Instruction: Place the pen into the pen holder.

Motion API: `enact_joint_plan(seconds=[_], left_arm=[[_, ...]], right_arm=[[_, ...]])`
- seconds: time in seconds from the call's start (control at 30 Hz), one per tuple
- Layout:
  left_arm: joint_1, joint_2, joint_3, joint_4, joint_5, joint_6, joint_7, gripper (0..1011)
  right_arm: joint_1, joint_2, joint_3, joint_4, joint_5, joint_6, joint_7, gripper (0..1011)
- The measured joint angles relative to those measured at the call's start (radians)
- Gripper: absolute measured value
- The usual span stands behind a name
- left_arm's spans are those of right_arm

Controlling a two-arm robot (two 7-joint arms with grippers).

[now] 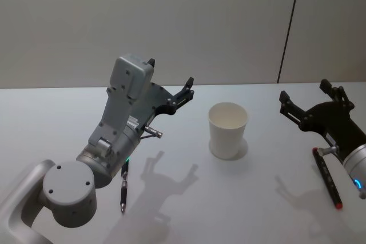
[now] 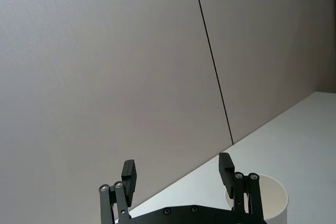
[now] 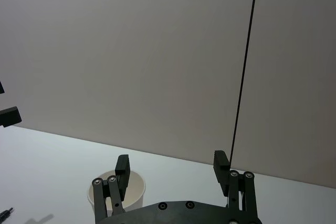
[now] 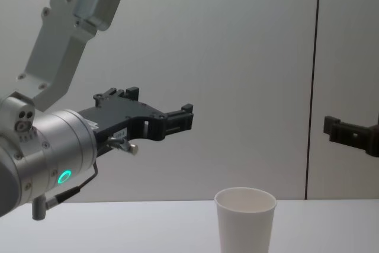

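1. The plain white paper cup (image 1: pixel 227 131), serving as the pen holder, stands upright and mouth-open on the pale desk (image 1: pixel 57 112) between the two arms. I judge this placement puts it within reach of either arm.
2. The left end effector (image 1: pixel 170 72) hangs raised off the desk at the cup's 9 o'clock. Its fingers are apart with nothing between them, and it aims toward 1 o'clock, over the desk.
3. A slim dark pen (image 1: pixel 123 190) lies flat on the desk at the cup's 8 o'clock. It sits under the left wrist, behind the fingers rather than between them.
4. The right end effector (image 1: pixel 303 90) hangs raised at the cup's 3 o'clock, fingers spread and empty. A dark pen with a red tip (image 1: pixel 327 178) lies flat at 4 o'clock, beneath that wrist.
5. Assessment: no pen is grasped, and the spread fingers suit an approach. I cannot tell which pen is intended. Either end effector would have to tip down and draw back to reach its pen.
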Motion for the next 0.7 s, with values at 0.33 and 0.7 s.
enact_joint_plan(seconds=[0.33,0.7], left_arm=[[0.000,0.000,0.000,0.000,0.000,0.000,0.000,1000],[0.000,0.000,0.000,0.000,0.000,0.000,0.000,1000]], right_arm=[[0.000,0.000,0.000,0.000,0.000,0.000,0.000,1001],[0.000,0.000,0.000,0.000,0.000,0.000,0.000,1001]])
